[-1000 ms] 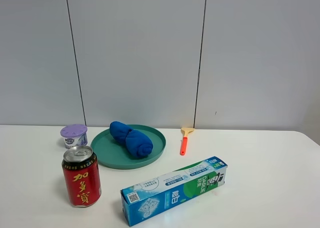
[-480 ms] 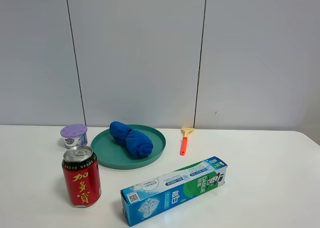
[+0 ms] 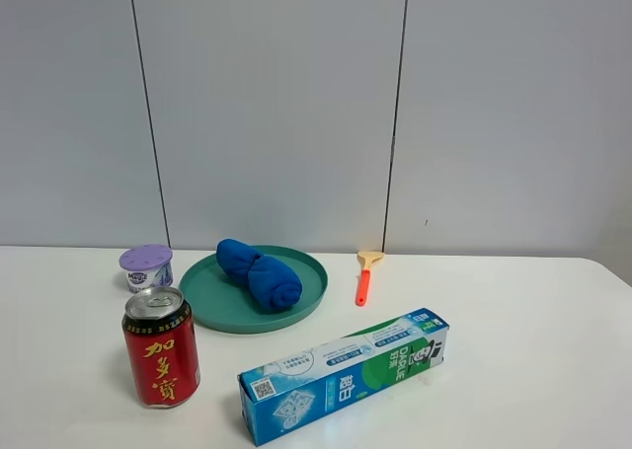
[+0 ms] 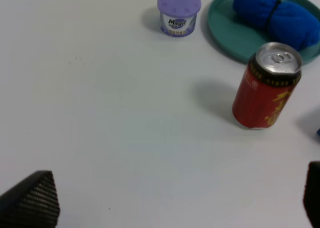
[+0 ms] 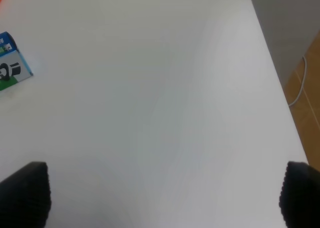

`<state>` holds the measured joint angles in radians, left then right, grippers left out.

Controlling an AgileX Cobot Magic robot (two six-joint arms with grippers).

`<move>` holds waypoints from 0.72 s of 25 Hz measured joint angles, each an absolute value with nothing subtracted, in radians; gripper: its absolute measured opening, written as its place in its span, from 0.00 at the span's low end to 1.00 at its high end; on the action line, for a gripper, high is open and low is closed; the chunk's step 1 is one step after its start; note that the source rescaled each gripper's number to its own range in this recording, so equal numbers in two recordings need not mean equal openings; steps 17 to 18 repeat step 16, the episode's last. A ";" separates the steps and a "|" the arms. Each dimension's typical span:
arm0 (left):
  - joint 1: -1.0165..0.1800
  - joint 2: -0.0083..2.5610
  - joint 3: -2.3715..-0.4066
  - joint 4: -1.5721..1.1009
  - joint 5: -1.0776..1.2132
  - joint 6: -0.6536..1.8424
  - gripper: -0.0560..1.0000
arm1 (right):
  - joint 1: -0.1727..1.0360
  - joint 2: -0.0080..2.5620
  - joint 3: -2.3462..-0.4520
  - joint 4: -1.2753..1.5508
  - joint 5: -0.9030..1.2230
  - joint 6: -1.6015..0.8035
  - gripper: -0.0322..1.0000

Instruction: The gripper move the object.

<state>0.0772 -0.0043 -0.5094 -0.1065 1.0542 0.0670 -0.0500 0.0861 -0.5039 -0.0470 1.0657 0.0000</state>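
On the white table stand a red drink can (image 3: 160,346), a blue-green toothpaste box (image 3: 344,373), a purple-lidded tub (image 3: 147,266), an orange-handled brush (image 3: 363,276) and a green plate (image 3: 308,283) holding a rolled blue towel (image 3: 259,271). Neither gripper shows in the exterior high view. My left gripper (image 4: 172,203) is open and empty over bare table, short of the can (image 4: 267,85), the tub (image 4: 179,11) and the towel (image 4: 277,17). My right gripper (image 5: 162,195) is open and empty over bare table, with only the box's end (image 5: 10,70) and a bit of the brush's handle in sight.
The table's right edge (image 5: 280,77) runs close beside the right gripper, with wooden floor and a cable below. A grey panelled wall (image 3: 395,104) stands behind the table. The plate's bare rim (image 4: 225,27) lies behind the can in the left wrist view.
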 joint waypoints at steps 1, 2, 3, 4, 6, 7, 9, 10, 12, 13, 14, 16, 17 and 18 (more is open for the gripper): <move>0.077 -0.004 -0.509 -0.106 1.054 0.067 1.00 | -0.050 0.086 -0.504 -0.047 1.066 0.000 0.88; 0.077 -0.004 -0.509 -0.106 1.054 0.067 1.00 | -0.050 0.086 -0.504 -0.047 1.066 0.000 0.88; 0.077 -0.004 -0.509 -0.106 1.054 0.067 1.00 | -0.050 0.086 -0.504 -0.047 1.066 0.000 0.88; 0.077 -0.004 -0.509 -0.106 1.054 0.067 1.00 | -0.050 0.086 -0.504 -0.047 1.066 0.000 0.88; 0.077 -0.004 -0.509 -0.106 1.054 0.067 1.00 | -0.050 0.086 -0.504 -0.047 1.066 0.000 0.88; 0.077 -0.004 -0.509 -0.106 1.054 0.067 1.00 | -0.050 0.086 -0.504 -0.047 1.066 0.000 0.88; 0.077 -0.004 -0.509 -0.106 1.054 0.067 1.00 | -0.050 0.086 -0.504 -0.047 1.066 0.000 0.88; 0.077 -0.004 -0.509 -0.106 1.054 0.067 1.00 | -0.050 0.086 -0.504 -0.047 1.066 0.000 0.88; 0.077 -0.004 -0.509 -0.106 1.054 0.067 1.00 | -0.050 0.086 -0.504 -0.047 1.066 0.000 0.88; 0.077 -0.004 -0.509 -0.106 1.054 0.067 1.00 | -0.050 0.086 -0.504 -0.047 1.066 0.000 0.88; 0.077 -0.004 -0.509 -0.106 1.054 0.067 1.00 | -0.050 0.086 -0.504 -0.047 1.066 0.000 0.88; 0.077 -0.004 -0.509 -0.106 1.054 0.067 1.00 | -0.050 0.086 -0.504 -0.047 1.066 0.000 0.88; 0.077 -0.004 -0.509 -0.106 1.054 0.067 1.00 | -0.050 0.086 -0.504 -0.047 1.066 0.000 0.88; 0.077 -0.004 -0.509 -0.106 1.054 0.067 1.00 | -0.050 0.086 -0.504 -0.047 1.066 0.000 0.88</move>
